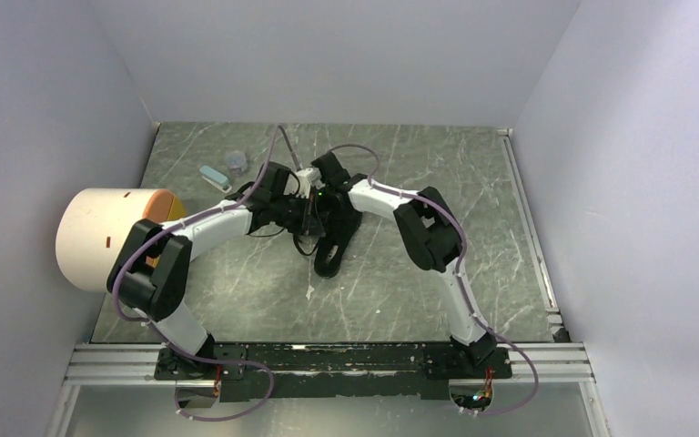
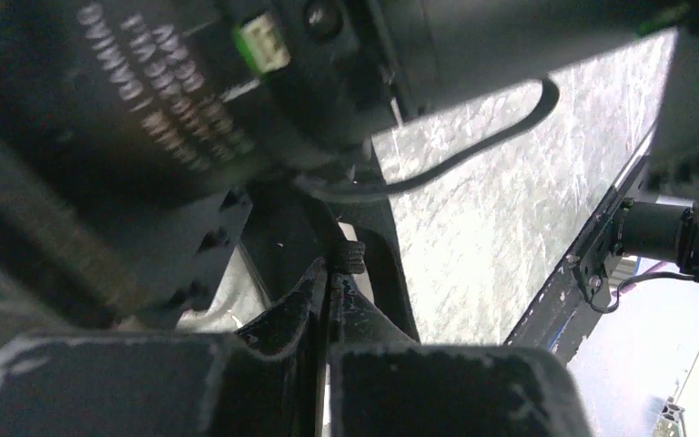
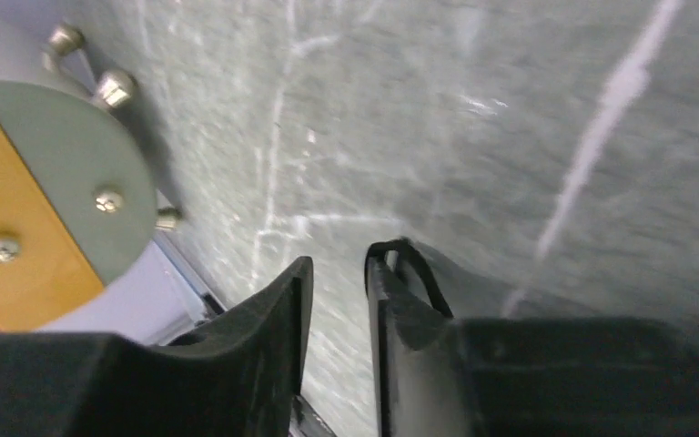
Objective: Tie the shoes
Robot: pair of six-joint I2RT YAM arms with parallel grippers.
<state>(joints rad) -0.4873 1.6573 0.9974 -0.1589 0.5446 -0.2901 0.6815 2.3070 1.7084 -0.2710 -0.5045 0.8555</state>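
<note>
The black shoe [image 1: 332,248] lies mid-table, mostly under both wrists. My left gripper [image 1: 313,217] hovers just above it. In the left wrist view, my left gripper [image 2: 330,269] is shut, with a thin black lace [image 2: 351,258] pinched at the fingertips. A robot cable [image 2: 473,146] arcs over the table beyond. My right gripper [image 1: 307,183] is just behind the left one. In the right wrist view, my right gripper [image 3: 337,266] has its jaws a little apart with nothing between them. A lace loop [image 3: 411,264] hangs over the outside of its right fingertip.
A large cream cylinder [image 1: 109,235] with an orange end lies at the left edge, also seen in the right wrist view [image 3: 45,173]. A small pale blue object [image 1: 214,177] and a clear cup [image 1: 236,162] sit at the back left. The right arm's body [image 2: 173,100] crowds the left wrist camera.
</note>
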